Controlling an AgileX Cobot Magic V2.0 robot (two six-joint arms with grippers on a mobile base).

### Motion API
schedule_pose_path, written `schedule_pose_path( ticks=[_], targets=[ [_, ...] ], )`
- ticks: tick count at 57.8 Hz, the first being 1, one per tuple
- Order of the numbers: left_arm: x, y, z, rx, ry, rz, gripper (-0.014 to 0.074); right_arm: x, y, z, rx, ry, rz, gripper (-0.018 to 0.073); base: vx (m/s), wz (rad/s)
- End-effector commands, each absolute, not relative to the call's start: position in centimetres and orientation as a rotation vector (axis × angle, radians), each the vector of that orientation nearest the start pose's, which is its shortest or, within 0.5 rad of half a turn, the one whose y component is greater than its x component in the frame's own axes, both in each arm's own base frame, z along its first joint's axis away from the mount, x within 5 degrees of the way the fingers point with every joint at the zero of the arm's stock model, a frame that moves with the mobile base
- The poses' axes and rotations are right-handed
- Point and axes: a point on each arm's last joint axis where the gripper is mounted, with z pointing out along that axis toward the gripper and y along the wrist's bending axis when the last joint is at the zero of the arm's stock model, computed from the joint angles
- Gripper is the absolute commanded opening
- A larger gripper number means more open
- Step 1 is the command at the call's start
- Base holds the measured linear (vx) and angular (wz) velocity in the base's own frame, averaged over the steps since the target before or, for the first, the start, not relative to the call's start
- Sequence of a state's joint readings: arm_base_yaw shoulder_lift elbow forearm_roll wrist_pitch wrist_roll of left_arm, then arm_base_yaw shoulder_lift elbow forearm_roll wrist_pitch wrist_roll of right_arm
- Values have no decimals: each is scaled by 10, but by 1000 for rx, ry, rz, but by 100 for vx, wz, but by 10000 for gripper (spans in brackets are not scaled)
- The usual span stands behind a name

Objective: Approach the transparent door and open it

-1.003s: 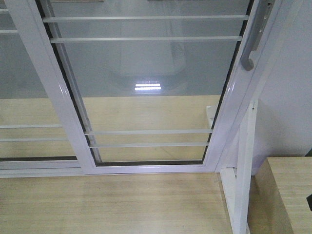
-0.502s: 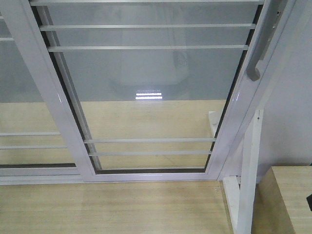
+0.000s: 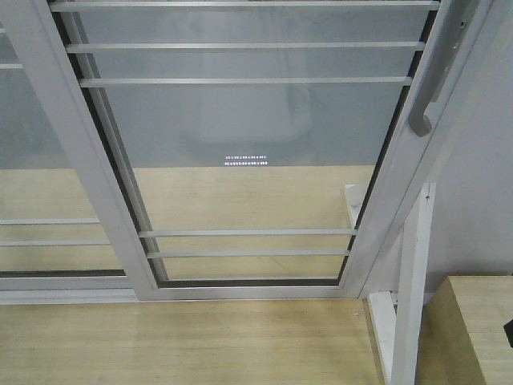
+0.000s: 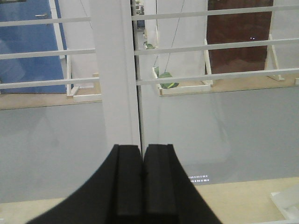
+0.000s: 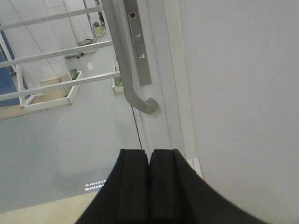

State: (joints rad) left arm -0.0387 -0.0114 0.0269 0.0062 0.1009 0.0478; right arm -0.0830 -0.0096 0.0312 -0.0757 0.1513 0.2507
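The transparent door (image 3: 248, 136) fills the front view: clear glass in a white frame with thin white horizontal bars. Its curved grey pull handle (image 3: 427, 96) is on the right edge, at the upper right. The handle also shows in the right wrist view (image 5: 126, 60), above and slightly left of my right gripper (image 5: 149, 154), which is shut and empty. My left gripper (image 4: 141, 149) is shut and empty, facing the white upright frame (image 4: 114, 70) where the two glass panels meet. Neither gripper touches the door.
A second white-framed glass panel (image 3: 40, 160) without a handle stands at the left. A white wall (image 3: 489, 184) and a white post (image 3: 413, 281) are at the right. A light wood surface (image 3: 481, 329) sits at the lower right. Wood floor (image 3: 184, 345) lies before the door.
The view has shifted closer to the door: the handle and bars have slid lower and slightly right in the front view. The grippers' earlier state is not shown.
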Motion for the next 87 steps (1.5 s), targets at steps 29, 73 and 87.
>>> schedule_pose_path(
  ticks=[29,73,87],
  targets=[
    [57,-2,195,66,1534,2,-6,58,-6,191,213,1596,59,-8,0,0],
    [43,-2,295,-36,1325,-125,-6,48,-5,290,98,1366,-47,-4,0,0],
    [67,-3,376,33,1417,-41,-6,79,-9,373,1,1381,-182,-4,0,0]
  ],
)
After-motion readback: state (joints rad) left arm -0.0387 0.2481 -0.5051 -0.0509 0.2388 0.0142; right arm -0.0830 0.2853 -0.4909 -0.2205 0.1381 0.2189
